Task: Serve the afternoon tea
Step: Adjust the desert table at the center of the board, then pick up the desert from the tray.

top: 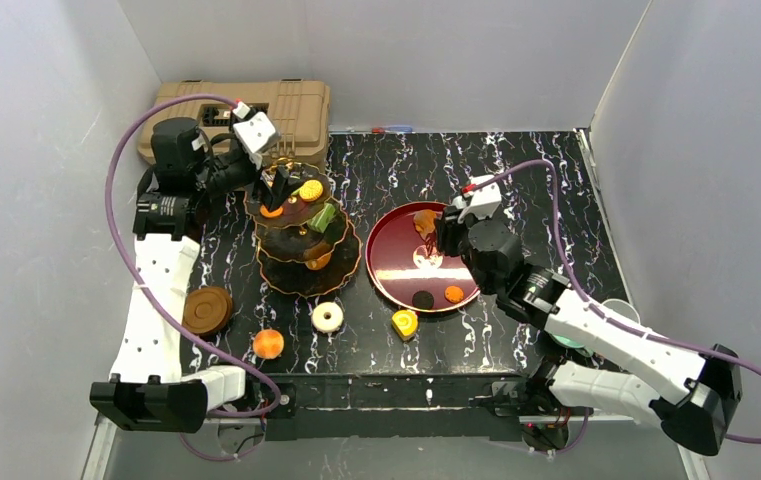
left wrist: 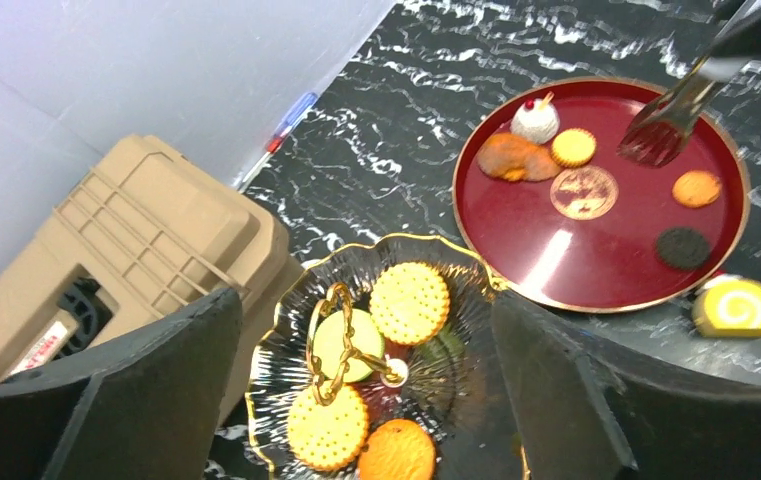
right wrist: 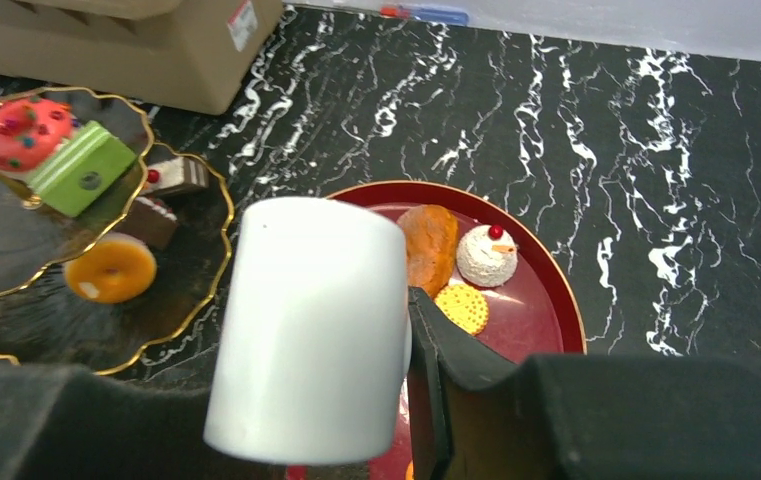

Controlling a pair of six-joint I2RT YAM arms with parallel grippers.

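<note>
The dark three-tier stand (top: 301, 262) with gold rims stands left of centre. My left gripper (top: 281, 190) hangs open just above its top tier (left wrist: 456, 270), holding nothing. That tier carries two yellow biscuits (left wrist: 409, 302), a green macaron (left wrist: 341, 345) and an orange cookie (left wrist: 397, 452). The lower tiers hold a pink donut (right wrist: 24, 130), a green cake (right wrist: 84, 168) and an orange donut (right wrist: 111, 270). My right gripper (top: 446, 235) is over the red tray (top: 396, 270), shut on a white cylinder (right wrist: 306, 300). Several sweets lie on the tray (left wrist: 596, 260).
A white donut (top: 327, 317), an orange macaron (top: 268, 344) and a yellow roll cake (top: 405, 323) lie on the near table. Brown saucers (top: 207, 310) are stacked at the left. A teal cup (top: 571, 335) sits partly under the right arm. The tan case (top: 246, 110) stands behind the stand.
</note>
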